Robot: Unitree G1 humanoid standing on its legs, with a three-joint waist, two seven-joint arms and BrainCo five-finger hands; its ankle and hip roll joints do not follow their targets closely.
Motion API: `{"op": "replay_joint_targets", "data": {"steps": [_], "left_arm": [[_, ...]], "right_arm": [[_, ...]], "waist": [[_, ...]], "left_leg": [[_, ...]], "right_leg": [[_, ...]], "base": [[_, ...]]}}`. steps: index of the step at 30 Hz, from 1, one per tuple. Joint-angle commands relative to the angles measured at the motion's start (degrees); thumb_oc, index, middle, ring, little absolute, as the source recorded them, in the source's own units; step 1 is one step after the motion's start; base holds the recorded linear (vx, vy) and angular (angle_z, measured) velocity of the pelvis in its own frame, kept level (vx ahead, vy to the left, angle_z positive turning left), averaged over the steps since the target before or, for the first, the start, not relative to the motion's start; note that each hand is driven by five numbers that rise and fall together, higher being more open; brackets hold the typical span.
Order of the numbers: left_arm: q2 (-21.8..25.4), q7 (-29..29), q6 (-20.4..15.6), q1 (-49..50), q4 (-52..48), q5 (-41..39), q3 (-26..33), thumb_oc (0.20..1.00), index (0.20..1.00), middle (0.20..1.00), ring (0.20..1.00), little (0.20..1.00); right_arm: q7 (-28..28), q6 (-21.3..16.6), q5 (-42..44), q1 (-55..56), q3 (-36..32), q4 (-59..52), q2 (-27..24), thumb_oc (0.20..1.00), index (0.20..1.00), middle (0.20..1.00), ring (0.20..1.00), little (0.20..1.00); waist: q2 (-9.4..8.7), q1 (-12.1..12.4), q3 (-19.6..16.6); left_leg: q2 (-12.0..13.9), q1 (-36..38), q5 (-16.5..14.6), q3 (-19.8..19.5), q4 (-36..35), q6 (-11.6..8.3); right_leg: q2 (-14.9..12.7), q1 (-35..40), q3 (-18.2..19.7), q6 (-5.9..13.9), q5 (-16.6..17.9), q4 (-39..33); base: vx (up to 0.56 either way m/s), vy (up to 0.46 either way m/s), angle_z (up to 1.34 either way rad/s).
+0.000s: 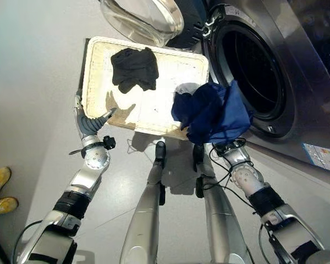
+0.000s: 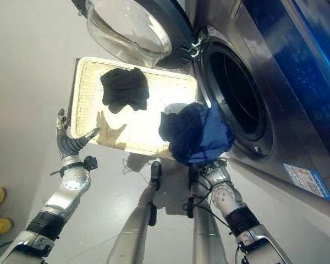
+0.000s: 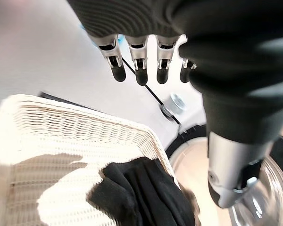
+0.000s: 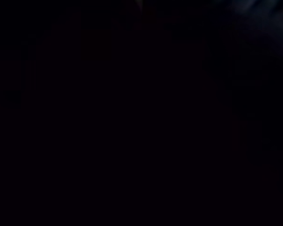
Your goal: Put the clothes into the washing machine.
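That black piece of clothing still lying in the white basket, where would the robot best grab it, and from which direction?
Probably from straight above, at the raised, bunched middle of the black garment. It lies crumpled on the floor of the shallow basket, so the folds on top give fingers something to pinch, while the basket's rim blocks a sideways approach. The left robot hand, open by the basket's near edge, looks closest.

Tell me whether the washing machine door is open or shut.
Open. The glass door is swung out to the side above the wicker basket, and the dark drum opening is uncovered.
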Motion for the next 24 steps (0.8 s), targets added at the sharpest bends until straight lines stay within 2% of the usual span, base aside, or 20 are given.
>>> {"op": "replay_joint_targets", "data": {"steps": [1,2,3,4,5,8,9,10,11,13,14,15,16,17,18,19,20,21,22,24], "left_arm": [[-0.67,-2.21,-2.64,-1.95,1.02,-2.29,1.43,1.000,1.000,1.000,1.000,1.000],[-1.12,-2.91,-2.91,-2.45,2.31,-2.94,0.46,1.000,1.000,1.000,1.000,1.000],[-1.54,-3.99,-2.84,-2.90,2.91,-3.28,-0.61,1.000,1.000,1.000,1.000,1.000],[-1.53,-4.27,-2.78,-2.92,2.94,-3.52,-1.19,1.000,1.000,1.000,1.000,1.000],[-1.63,-5.14,-2.97,-3.23,3.28,-3.94,-2.72,1.000,1.000,1.000,1.000,1.000],[-1.21,-5.31,-3.56,-2.94,2.60,-3.28,-4.51,1.000,1.000,1.000,1.000,1.000],[-1.23,-5.34,-3.64,-2.97,2.54,-3.31,-4.62,1.000,1.000,1.000,1.000,1.000],[0.49,-5.25,-5.35,-0.03,-0.15,-3.83,-6.08,1.000,1.000,1.000,1.000,1.000],[0.62,-5.16,-5.51,0.26,-0.42,-3.94,-6.24,1.000,1.000,1.000,1.000,1.000],[0.99,-5.21,-6.33,2.65,-2.41,-4.46,-6.68,1.000,1.000,1.000,1.000,1.000],[1.08,-5.20,-6.80,4.53,-3.76,-3.78,-6.58,1.000,1.000,1.000,1.000,1.000],[1.52,-5.19,-7.19,5.63,-4.51,-3.59,-6.70,1.000,1.000,1.000,1.000,1.000],[1.81,-5.09,-7.37,6.46,-5.21,-3.44,-6.73,1.000,1.000,1.000,1.000,1.000],[1.84,-5.07,-7.34,6.52,-5.28,-3.41,-6.71,1.000,1.000,1.000,1.000,1.000],[2.87,-4.84,-7.53,8.22,-7.30,-3.89,-7.36,1.000,1.000,1.000,1.000,1.000],[3.16,-5.10,-7.31,8.38,-8.07,-4.06,-7.41,1.000,1.000,1.000,1.000,1.000],[3.52,-5.55,-7.15,8.85,-9.04,-4.06,-7.69,1.000,1.000,1.000,1.000,1.000],[3.94,-6.22,-7.15,9.14,-9.63,-4.45,-7.65,1.000,1.000,1.000,1.000,1.000],[4.21,-6.48,-7.29,9.46,-10.18,-4.68,-7.69,1.000,1.000,1.000,1.000,1.000],[4.82,-6.68,-7.11,9.56,-10.90,-5.15,-7.83,1.000,1.000,1.000,1.000,1.000]], "right_arm": [[-4.16,-2.93,12.16,-4.22,-5.57,-1.13,-1.75,0.200,0.200,0.200,0.200,0.200],[-6.44,-3.25,13.81,-7.79,-8.05,3.30,-2.88,0.200,0.200,0.200,0.200,0.200],[-9.17,-5.14,14.82,-11.92,-9.79,7.62,-4.47,0.200,0.200,0.200,0.200,0.200],[-9.96,-5.48,14.82,-13.64,-10.58,9.63,-5.35,0.200,0.200,0.200,0.200,0.200],[-13.67,-7.51,12.39,-18.99,-11.88,15.51,-8.25,0.200,0.200,0.200,0.200,0.200],[-16.32,-11.43,14.55,-24.74,-12.21,21.33,-12.00,0.200,0.200,0.200,0.200,0.200],[-16.16,-11.65,15.00,-25.17,-12.15,21.90,-12.32,0.200,0.200,0.200,0.200,0.200],[-16.62,-16.56,19.23,-28.31,-13.00,25.49,-17.09,0.200,0.200,0.200,0.200,0.200],[-16.56,-17.38,19.89,-28.54,-13.09,25.75,-17.46,0.200,0.200,0.200,0.200,0.200],[-17.08,-23.89,21.83,-29.83,-13.75,25.92,-19.45,0.200,0.200,0.200,0.200,0.200],[-18.37,-31.93,21.69,-30.41,-14.61,25.28,-20.66,0.200,0.200,0.200,0.200,0.200],[-19.21,-37.84,21.49,-30.56,-15.53,24.70,-21.57,0.200,0.200,0.200,0.200,0.200],[-19.37,-41.65,21.45,-30.40,-16.18,23.38,-21.80,0.200,0.200,0.200,0.200,0.200],[-19.45,-41.81,21.37,-30.29,-16.21,23.21,-21.70,0.200,0.200,0.200,0.200,0.200],[-20.32,-52.60,20.15,-30.59,-17.87,20.72,-23.42,0.200,0.200,0.200,0.200,0.200],[-21.18,-54.52,19.92,-31.14,-18.02,19.67,-23.98,0.200,0.200,0.200,0.200,0.200],[-21.50,-55.83,20.75,-32.12,-18.15,19.31,-25.42,0.511,0.511,0.511,0.511,0.511],[-20.81,-56.13,22.03,-32.84,-17.99,19.46,-26.68,0.928,0.928,0.928,0.928,0.928],[-20.19,-55.04,23.60,-33.36,-17.92,19.22,-27.75,1.000,1.000,1.000,1.000,1.000],[-19.24,-52.77,25.45,-33.11,-17.77,19.00,-28.63,1.000,1.000,1.000,1.000,1.000]], "waist": [[2.26,-0.43,-0.99],[3.00,-0.06,-0.99],[3.81,0.51,-0.99],[4.15,0.72,-0.99],[5.10,1.38,-0.99],[6.41,2.17,-0.99],[6.53,2.23,-0.99],[7.96,2.87,-0.99],[8.08,2.94,-0.99],[8.75,3.25,-0.99],[9.14,3.34,-0.99],[9.33,3.30,-0.99],[9.38,3.25,-0.99],[9.33,3.26,-0.99],[9.68,2.95,-0.99],[9.83,2.93,-0.99],[10.01,2.92,-0.99],[10.08,2.99,-0.99],[10.06,2.91,-0.99],[10.04,2.78,-0.99]], "left_leg": [[-4.52,-3.26,-2.67,2.43,6.24,2.48],[-4.53,-3.66,-2.72,2.38,6.50,2.41],[-4.66,-4.21,-2.96,2.15,7.02,2.46],[-4.63,-4.46,-3.03,2.26,7.20,2.46],[-4.65,-5.40,-3.19,2.42,7.73,2.44],[-4.72,-6.77,-3.03,2.24,8.18,2.42],[-4.74,-6.87,-3.11,2.22,8.27,2.42],[-5.04,-8.29,-2.85,1.35,8.39,2.58],[-5.05,-8.44,-2.82,1.28,8.41,2.60],[-5.04,-9.16,-2.56,0.90,8.25,2.75],[-4.95,-9.78,-2.47,0.70,8.25,2.90],[-4.95,-10.12,-2.41,0.45,8.27,3.01],[-4.94,-10.48,-2.44,0.25,8.38,3.06],[-4.94,-10.52,-2.46,0.28,8.43,3.06],[-4.94,-11.74,-2.26,-0.59,8.85,3.14],[-4.76,-12.72,-1.76,-0.62,9.10,3.13],[-4.60,-13.61,-1.70,-0.62,9.44,3.16],[-4.43,-14.23,-1.52,-0.68,9.47,3.20],[-4.33,-14.82,-1.43,-0.74,9.56,3.18],[-4.26,-15.59,-1.29,-0.87,9.69,3.16]], "right_leg": [[-0.77,2.63,-4.66,3.79,3.05,-5.56],[-0.77,2.14,-4.79,3.79,2.58,-4.69],[-0.80,1.47,-4.93,3.74,2.01,-3.69],[-0.84,1.21,-5.14,3.71,1.75,-3.21],[-0.98,0.23,-5.71,3.67,1.15,-2.03],[-0.96,-1.65,-6.00,3.47,0.74,-0.64],[-0.98,-1.81,-6.02,3.47,0.61,-0.44],[-0.69,-3.95,-5.64,3.12,0.04,0.96],[-0.65,-4.18,-5.56,3.08,-0.03,1.16],[-0.32,-5.30,-5.15,2.88,-0.41,2.00],[0.13,-6.19,-4.64,2.70,-0.83,2.90],[0.42,-6.63,-4.35,2.61,-0.99,3.26],[0.63,-7.07,-4.04,2.54,-1.12,3.65],[0.63,-7.13,-4.02,2.53,-1.14,3.73],[1.34,-8.33,-2.99,2.40,-1.39,4.80],[1.52,-9.26,-2.79,2.28,-0.98,5.17],[1.74,-10.22,-2.45,2.16,-1.28,6.15],[1.77,-10.93,-2.40,2.16,-1.25,6.66],[1.87,-11.52,-2.26,2.16,-1.31,7.06],[1.86,-12.25,-2.16,2.19,-1.27,7.42]], "base": [[0.08,-0.066,0.08],[0.09,-0.086,0.13],[0.10,-0.099,0.13],[0.11,-0.146,0.13],[0.08,-0.130,0.05],[0.06,-0.101,0.12],[0.10,-0.127,0.19],[0.08,-0.090,0.15],[0.10,-0.117,0.06],[0.07,-0.074,0.06],[0.07,-0.090,0.00],[0.06,-0.088,-0.03],[0.03,-0.047,-0.04],[0.06,-0.067,-0.06],[0.05,-0.065,-0.05],[0.08,-0.088,-0.02],[0.04,-0.065,-0.03],[0.04,-0.066,-0.07],[0.04,-0.057,-0.11],[0.02,-0.041,-0.04]]}}
